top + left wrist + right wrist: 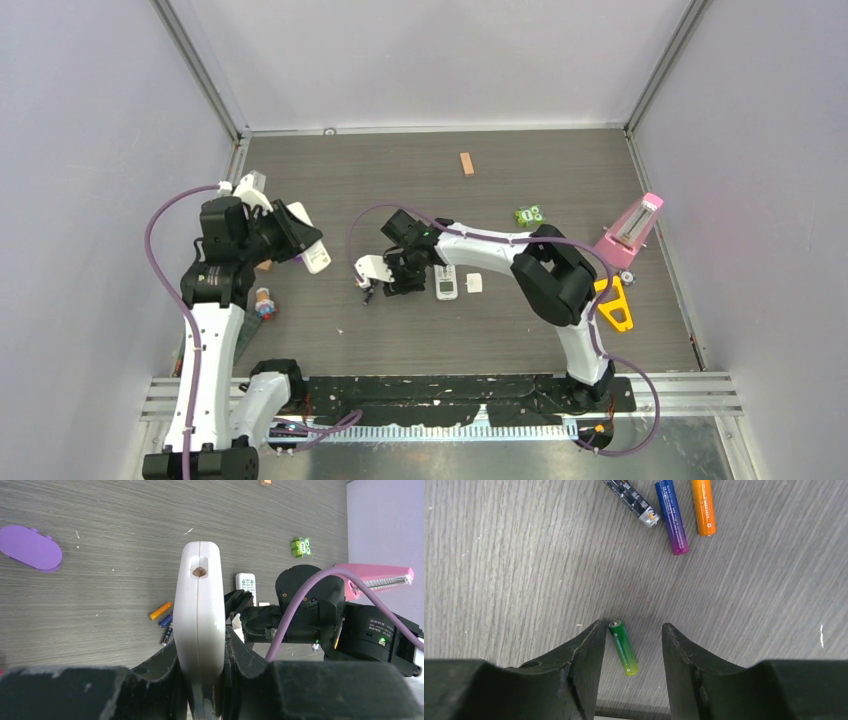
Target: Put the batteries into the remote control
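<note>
The grey desk (400, 180) had many small things on it. A tan wooden block (466, 163) lay far back, well away from both arms. A green toy (529, 215), a pink stapler (630, 225) and a yellow thing (615, 305) sat on the right side. A flat purple oval (30, 547) lay on the left side. A short white remote (446, 282) lay flat by the right arm, with a little white piece (474, 283) just beside it. The left claw (200, 645) was clenched on the remote control (199, 615). It held this long white thing up off the desk on its thin edge, and one finger (240, 665) pressed each side. From the left wrist, the remote control stood in the way and hid part of the desk behind it. The right claw (634, 627) was low over the desk with its fingers apart, holding nothing. A green battery (623, 647) lay flat between them. Its top end touched one finger (589, 655), and there was a gap to the other finger. Three more cells lay close together a little further out. They were a black and silver battery (631, 500), the blue-purple battery (671, 515) and the orange battery (702, 505). None of them touched the claw. The batteries had small writing on them, and the right arm (310, 610) had a label with small writing too. None of it could be read.
</note>
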`<state>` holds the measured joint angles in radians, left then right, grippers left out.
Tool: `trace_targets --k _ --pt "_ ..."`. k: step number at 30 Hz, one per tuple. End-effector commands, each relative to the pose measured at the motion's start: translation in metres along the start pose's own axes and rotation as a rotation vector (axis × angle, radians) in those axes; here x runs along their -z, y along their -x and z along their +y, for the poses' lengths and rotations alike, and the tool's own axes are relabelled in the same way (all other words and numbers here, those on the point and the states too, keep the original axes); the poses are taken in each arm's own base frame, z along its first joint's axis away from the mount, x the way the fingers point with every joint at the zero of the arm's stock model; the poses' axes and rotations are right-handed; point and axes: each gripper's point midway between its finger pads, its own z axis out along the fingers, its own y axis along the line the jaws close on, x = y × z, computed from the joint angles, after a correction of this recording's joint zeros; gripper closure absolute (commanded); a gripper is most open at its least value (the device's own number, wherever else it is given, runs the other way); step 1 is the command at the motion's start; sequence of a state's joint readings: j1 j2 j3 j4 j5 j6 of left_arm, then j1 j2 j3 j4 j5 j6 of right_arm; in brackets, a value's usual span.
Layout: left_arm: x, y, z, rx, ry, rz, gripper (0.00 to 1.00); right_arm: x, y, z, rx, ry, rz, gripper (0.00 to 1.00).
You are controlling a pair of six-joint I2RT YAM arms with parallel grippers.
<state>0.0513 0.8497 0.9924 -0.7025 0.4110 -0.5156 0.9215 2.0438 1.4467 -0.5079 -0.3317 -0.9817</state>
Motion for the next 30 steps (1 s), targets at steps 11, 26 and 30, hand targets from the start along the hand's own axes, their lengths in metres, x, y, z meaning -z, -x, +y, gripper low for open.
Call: trace_targets --k 11,26,30 --pt "0.001 0.006 0.003 -0.014 0.000 -0.015 1.00 0.011 -0.025 0.024 -0.075 0.179 0.033 0.59" --pt "-0.003 0.001 0.002 0.005 -0.020 0.003 1.00 -0.003 -0.007 0.027 -0.078 0.173 -0.038 0.60" --pt "-0.002 0.001 0.001 0.001 -0.021 0.001 1.00 -0.004 -0.011 0.029 -0.082 0.172 -0.022 0.68"
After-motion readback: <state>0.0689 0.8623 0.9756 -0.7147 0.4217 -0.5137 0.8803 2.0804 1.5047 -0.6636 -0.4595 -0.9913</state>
